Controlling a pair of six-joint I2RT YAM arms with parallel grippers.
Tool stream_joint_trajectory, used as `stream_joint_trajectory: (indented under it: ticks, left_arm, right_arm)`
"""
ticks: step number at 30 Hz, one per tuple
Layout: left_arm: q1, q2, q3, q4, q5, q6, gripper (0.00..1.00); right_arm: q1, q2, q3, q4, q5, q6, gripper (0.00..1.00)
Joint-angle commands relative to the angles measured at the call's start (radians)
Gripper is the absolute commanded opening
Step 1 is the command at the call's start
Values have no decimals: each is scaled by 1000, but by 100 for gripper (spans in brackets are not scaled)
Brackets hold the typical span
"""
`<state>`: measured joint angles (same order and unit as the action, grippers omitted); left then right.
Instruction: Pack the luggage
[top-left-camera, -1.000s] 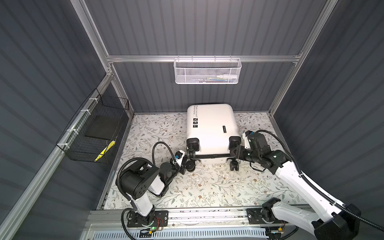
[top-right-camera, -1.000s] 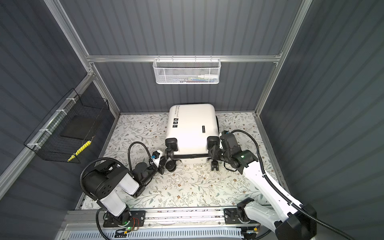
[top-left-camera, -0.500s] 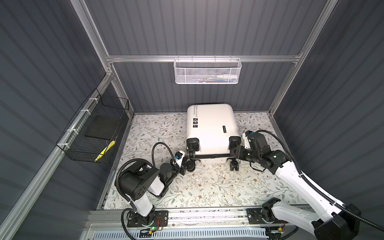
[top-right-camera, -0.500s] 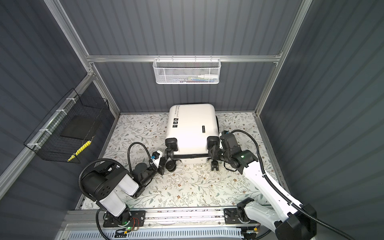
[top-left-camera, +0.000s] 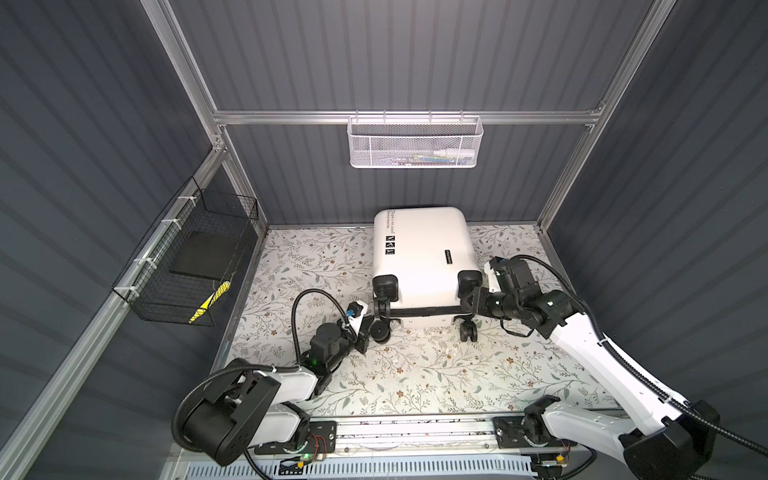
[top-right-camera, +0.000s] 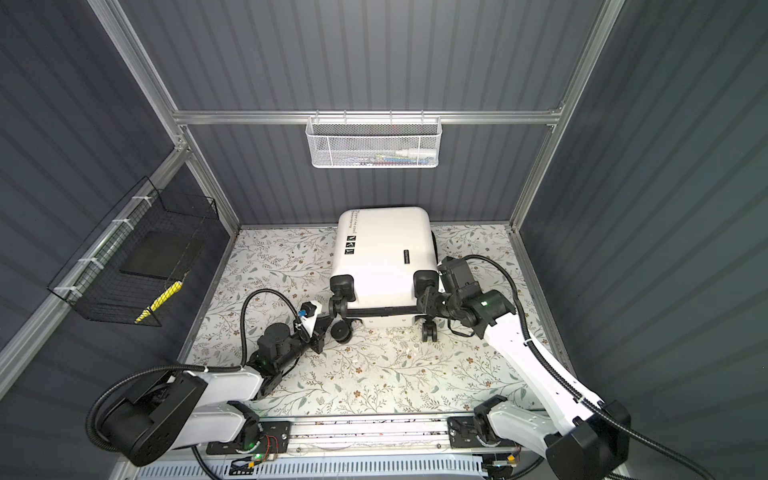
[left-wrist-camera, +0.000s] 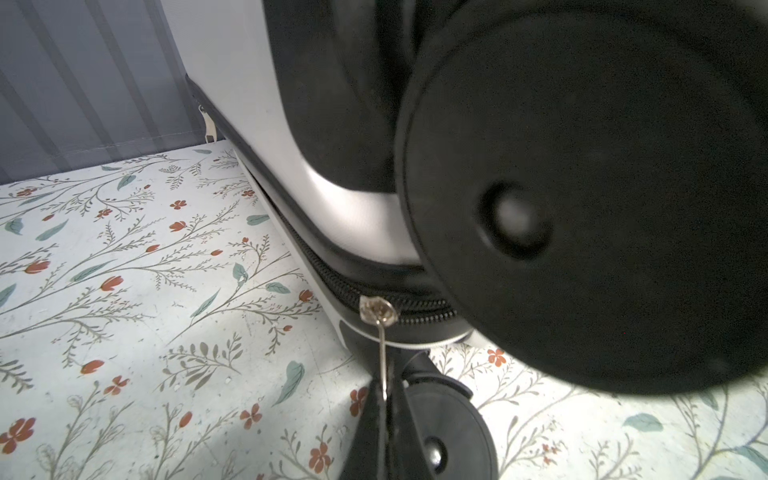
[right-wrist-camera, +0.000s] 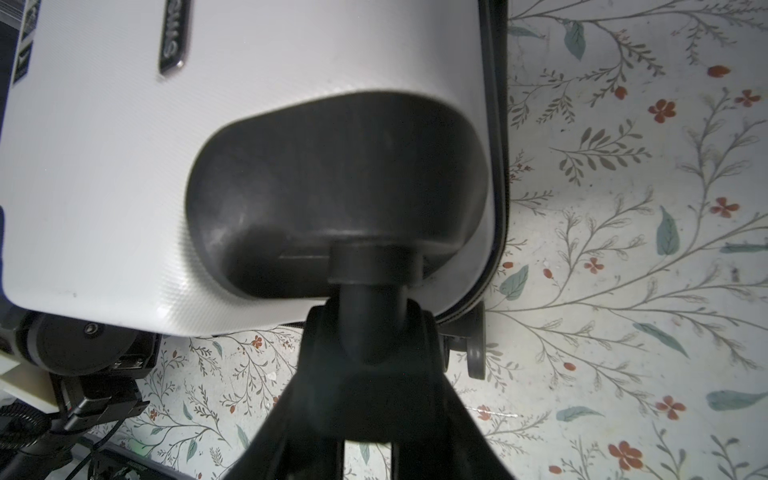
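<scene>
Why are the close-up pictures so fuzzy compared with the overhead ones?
Left wrist view: the wheel looms close to the lens and blurs; the zipper pull is crisp. Right wrist view: the wheel housing is soft, the mat sharper. Both top views: the luggage is sharp, evenly lit.

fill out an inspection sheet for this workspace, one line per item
surface: floral table, only the luggage on it
job's things: luggage lying flat, lid down, wheels toward the arms
clutter: nothing seen on the table
grippers: left gripper shut on zipper pull; right gripper clamped on caster stem
cables: black conduit loops off each wrist, clear of the luggage
surroundings: white mesh basket on back rail, black wire basket on side wall, ribbed walls
</scene>
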<state>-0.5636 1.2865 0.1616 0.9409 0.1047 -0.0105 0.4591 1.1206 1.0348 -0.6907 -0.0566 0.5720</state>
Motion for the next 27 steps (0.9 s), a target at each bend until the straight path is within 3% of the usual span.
stream_joint_trajectory:
  ticks: [1, 14, 27]
  left_arm:
    - [-13, -60, 36, -99, 13, 22, 0]
    - [-108, -160, 58, -275, -23, 103, 0]
    - [-274, -149, 72, -208, -106, 183, 0]
  right_arm:
    - [10, -7, 53, 66, -41, -12, 0]
    - [13, 27, 32, 88, -44, 0, 0]
    - [21, 28, -2, 114, -52, 22, 0]
